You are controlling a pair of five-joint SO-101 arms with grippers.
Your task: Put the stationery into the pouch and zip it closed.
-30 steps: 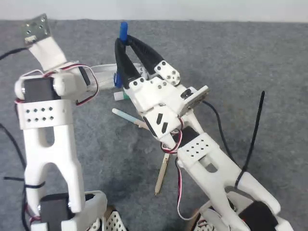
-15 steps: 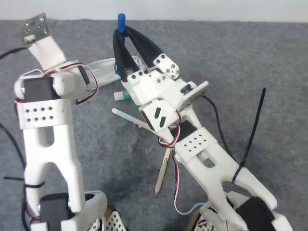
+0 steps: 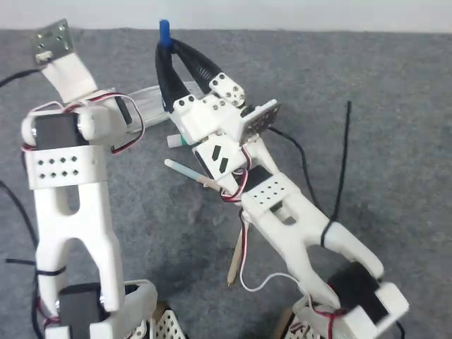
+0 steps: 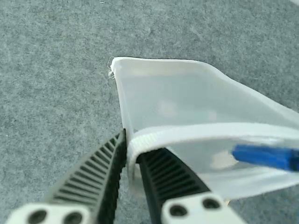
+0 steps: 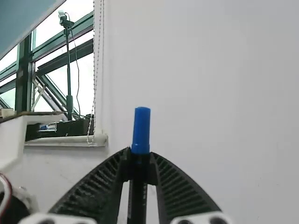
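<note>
A clear pouch (image 3: 151,99) lies at the back of the grey mat, beside the left arm's wrist. My left gripper (image 4: 130,148) is shut on the white zip rim of the pouch (image 4: 187,98), holding its mouth open. Just behind it my right gripper (image 3: 169,51) stands raised, shut on a blue pen (image 3: 164,31) held upright. The blue pen (image 5: 140,128) sticks out past the fingertips of the right gripper (image 5: 139,156). The pen's other blue end (image 4: 264,156) shows at the pouch's mouth.
Loose on the mat under the right arm lie a small white and green item (image 3: 177,140), a pale pen (image 3: 185,171) and a wooden pencil (image 3: 237,260). A black cable (image 3: 340,176) stands up at the right.
My right arm has swung left with the blue pen, bringing it over the pouch. The left arm has kept still.
</note>
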